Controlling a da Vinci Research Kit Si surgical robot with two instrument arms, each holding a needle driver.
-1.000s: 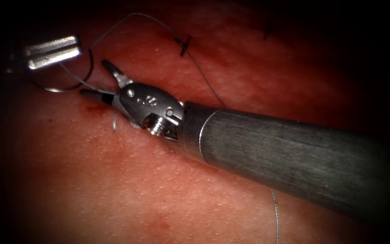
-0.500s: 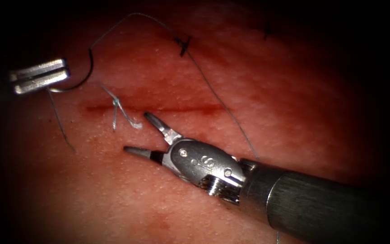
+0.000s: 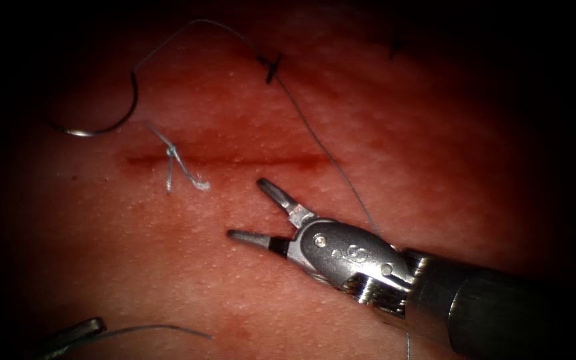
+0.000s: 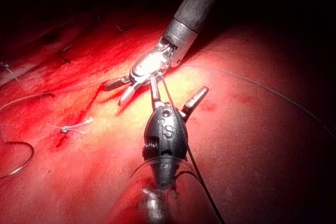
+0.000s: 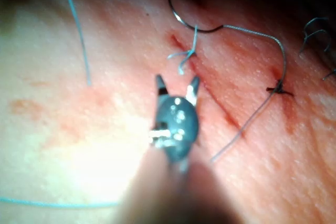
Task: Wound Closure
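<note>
since half a second ago the left tool (image 4: 176,92) has dropped away from the needle (image 3: 111,123) to the lower left edge, jaws apart, empty. needle lies free on the tissue (image 3: 168,267), left of the cut (image 3: 235,160), not in it. i judge it light, stiff and slick; take the mid-curve, not the tip. thread (image 3: 315,143) limp. right tool (image 3: 248,208) has backed off rightward, jaws spread, holding nothing. count: one needle, one thread, several knots (image 3: 171,157), two tools.
</note>
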